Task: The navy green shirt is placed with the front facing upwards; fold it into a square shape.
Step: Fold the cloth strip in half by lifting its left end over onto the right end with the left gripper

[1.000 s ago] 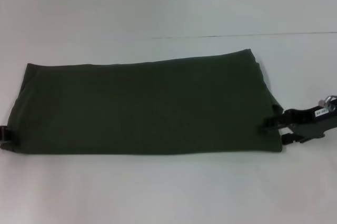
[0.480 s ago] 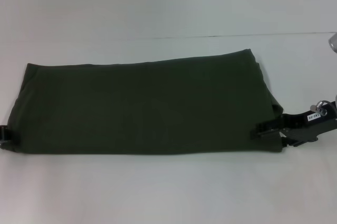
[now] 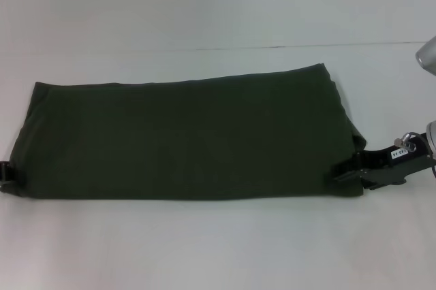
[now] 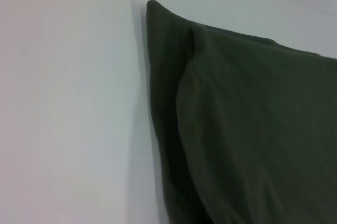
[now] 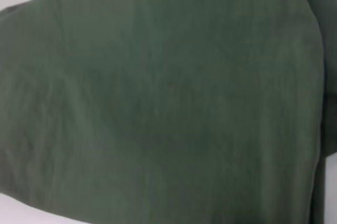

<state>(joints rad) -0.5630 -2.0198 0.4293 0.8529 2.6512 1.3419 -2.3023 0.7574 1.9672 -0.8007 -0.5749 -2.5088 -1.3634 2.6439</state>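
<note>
Jaws of right gripper closing on dark olive-green cotton shirt near its front-right corner; left gripper jaws: cannot tell.

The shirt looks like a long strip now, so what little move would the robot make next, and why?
Probably the right pincer pinches the shirt at its right end, to carry that end over leftward. The shirt lies as a long band, not a square, and this pincer already touches that edge.

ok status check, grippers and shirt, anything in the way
Right gripper at the navy green shirt's right near corner. Left gripper at its left end. Shirt folded into a long band. Nothing in the way.
</note>
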